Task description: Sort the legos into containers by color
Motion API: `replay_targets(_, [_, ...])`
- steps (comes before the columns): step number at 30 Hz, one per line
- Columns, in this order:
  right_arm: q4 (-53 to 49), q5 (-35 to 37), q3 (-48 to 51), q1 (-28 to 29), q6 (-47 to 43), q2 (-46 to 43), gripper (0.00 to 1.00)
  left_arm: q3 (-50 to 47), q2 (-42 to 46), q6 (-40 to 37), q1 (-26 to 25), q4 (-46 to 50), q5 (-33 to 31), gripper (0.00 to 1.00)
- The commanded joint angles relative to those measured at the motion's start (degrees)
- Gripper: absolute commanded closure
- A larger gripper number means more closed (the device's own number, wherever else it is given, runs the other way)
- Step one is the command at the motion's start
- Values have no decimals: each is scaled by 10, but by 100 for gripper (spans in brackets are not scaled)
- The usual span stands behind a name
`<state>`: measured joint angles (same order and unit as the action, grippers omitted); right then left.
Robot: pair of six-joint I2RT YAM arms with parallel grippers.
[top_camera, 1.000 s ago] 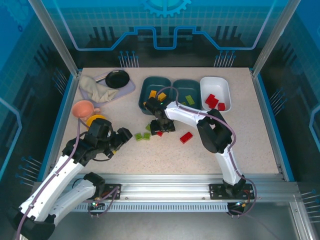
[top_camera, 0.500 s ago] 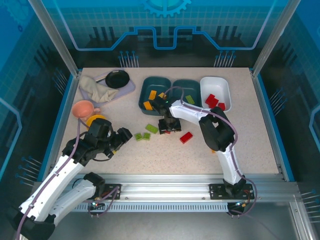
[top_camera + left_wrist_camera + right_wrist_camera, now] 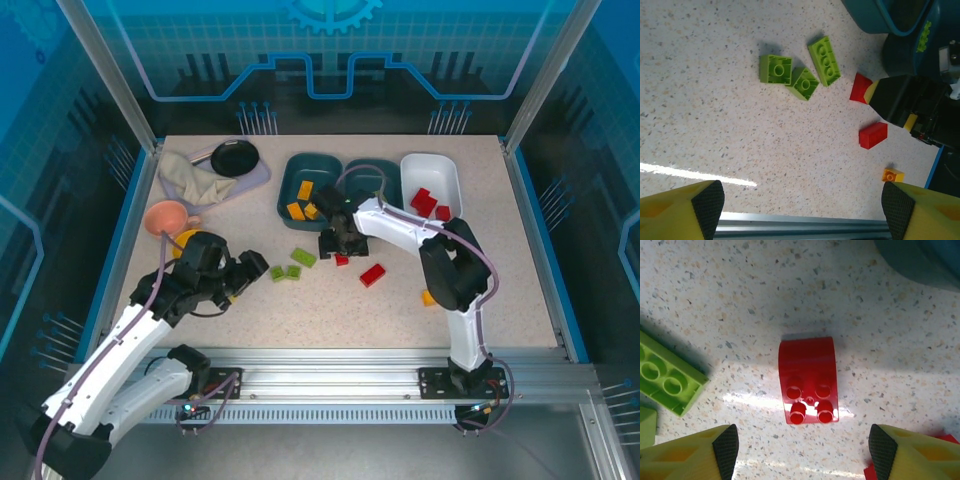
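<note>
Three green legos [image 3: 291, 268] [image 3: 804, 83] lie mid-table, just beyond my open left gripper [image 3: 250, 271] [image 3: 802, 210], which has nothing between its fingers. A small curved red lego [image 3: 342, 259] [image 3: 809, 380] lies stud-side up on the table. My right gripper [image 3: 335, 243] [image 3: 805, 452] hovers open over it, apart from it. A red brick [image 3: 372, 275] [image 3: 873, 135] and an orange lego [image 3: 428, 297] [image 3: 892, 175] lie to the right. The left teal container [image 3: 290, 178] holds orange legos [image 3: 305, 190]. The white container [image 3: 447, 170] holds red legos [image 3: 423, 200]. The middle teal container [image 3: 385, 170] is partly hidden by my right arm.
A pink cup [image 3: 165, 217] and a yellow bowl [image 3: 184, 238] stand at the left, close to my left arm. A black pan [image 3: 235, 157] rests on a cloth [image 3: 195, 182] at the back left. A metal rail [image 3: 800, 232] runs along the near edge.
My right gripper has moved to the right, off the green lego, and now stands over the small red lego. My left gripper has stayed in place.
</note>
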<state>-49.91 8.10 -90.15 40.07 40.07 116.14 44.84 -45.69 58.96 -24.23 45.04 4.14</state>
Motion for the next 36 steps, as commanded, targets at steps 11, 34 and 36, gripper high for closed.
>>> replay_targets(11, [-14,14,-24,-6,-35,67,45,-13,12,22,-3,-97,49,11])
replay_targets(34, [-21,34,12,-107,-64,-163,75,117,-124,-52,-18,-124,87,11])
replay_targets(36, [-8,25,9,-156,-73,-166,75,139,-164,-58,-23,-144,92,11])
